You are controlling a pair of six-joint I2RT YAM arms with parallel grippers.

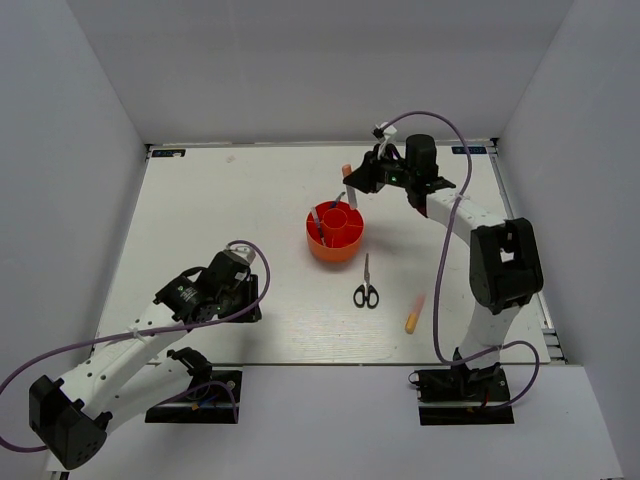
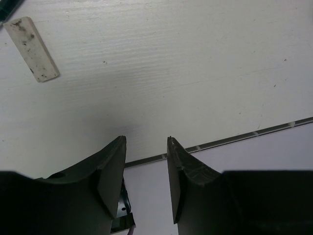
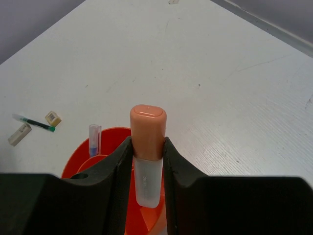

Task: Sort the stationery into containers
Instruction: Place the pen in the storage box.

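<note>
White worktop (image 1: 220,200), walled on three sides.

Toward its far edge, right hand (image 3: 147,140), clamped on a white marker with orange cap (image 3: 147,128). Marker held upright, cap up, over the far side of the tub; probably so as to go tail-first into a compartment.

Low beside the near edge, left of middle, left hand (image 2: 145,147). Fingers apart with nothing between them; likely parked there to keep out of the other arm's way.

Near the worktop's middle, round red-orange tub (image 1: 332,252), compartments ringing a central cup.

Between tub and near edge, black-handled scissors (image 1: 366,290), flat, blades pointing at the tub, not yet sorted.

Right of those, orange-yellow highlighter (image 1: 413,313), also loose on the worktop.

Already standing in the tub, slim blue pen (image 3: 94,139), close to the rim.
</note>
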